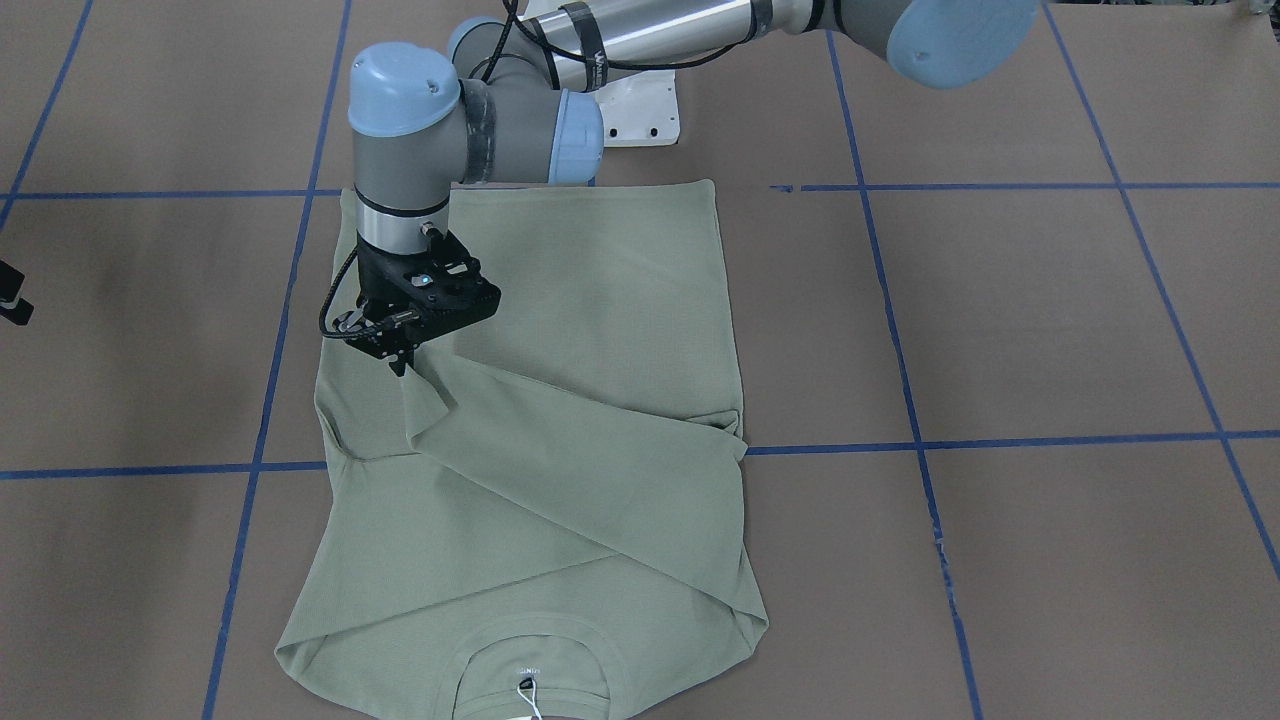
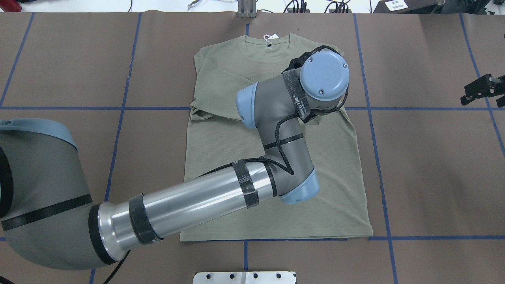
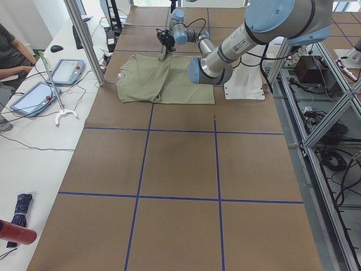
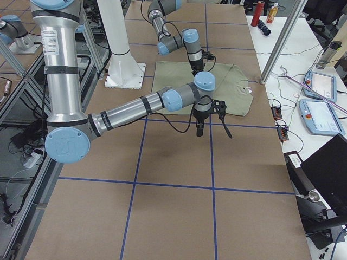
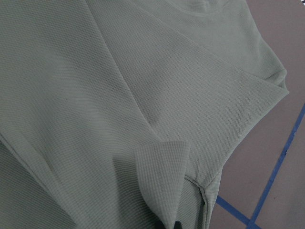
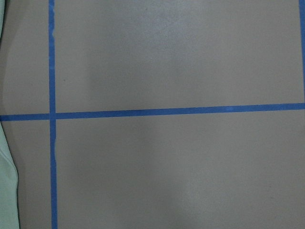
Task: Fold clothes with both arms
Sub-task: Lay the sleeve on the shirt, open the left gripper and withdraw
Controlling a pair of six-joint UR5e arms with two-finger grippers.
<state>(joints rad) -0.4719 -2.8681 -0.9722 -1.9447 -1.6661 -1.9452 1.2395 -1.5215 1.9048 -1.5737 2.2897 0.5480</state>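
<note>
The clothes are one sage-green long-sleeved shirt (image 1: 600,290) (image 2: 221,138), lying flat. Its collar (image 1: 530,650) and white tag (image 2: 269,38) point away from the robot. A sleeve runs diagonally across the chest. My left gripper (image 1: 403,362) is shut on that sleeve's cuff (image 5: 162,186) and lifts it into a small peak over the robot's-right part of the body. In the overhead view the left wrist (image 2: 323,75) hides those fingers. My right gripper (image 2: 467,94) (image 4: 199,130) hangs over bare table off the shirt's right side, and it is wide open.
Blue tape lines (image 1: 900,445) grid the brown table. The white pedestal plate (image 1: 640,110) sits near the hem. A side bench with tablets (image 3: 67,70), a seated person (image 3: 8,51) and a metal post (image 3: 84,39) border the collar side.
</note>
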